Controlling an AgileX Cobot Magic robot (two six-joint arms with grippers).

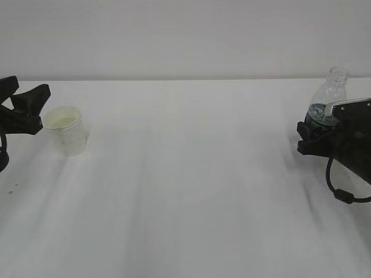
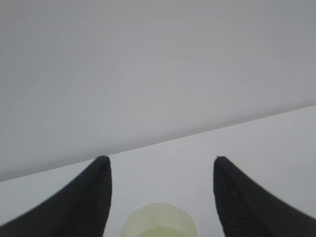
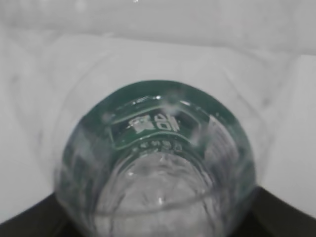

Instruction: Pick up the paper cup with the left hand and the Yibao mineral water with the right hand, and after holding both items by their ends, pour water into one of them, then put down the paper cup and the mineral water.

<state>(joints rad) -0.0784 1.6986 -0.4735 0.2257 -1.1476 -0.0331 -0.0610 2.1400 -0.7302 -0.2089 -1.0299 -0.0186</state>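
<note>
Ribbed clear Yibao mineral water (image 3: 158, 168), tapered white paper cup (image 1: 66, 130)

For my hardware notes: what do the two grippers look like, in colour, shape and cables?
Both are matte black. The left gripper has broad fingers that taper to rounded tips. The right gripper is blocky, with a silver-grey block on top and a black cable looping below it. No markings or labels are visible on either.
</note>
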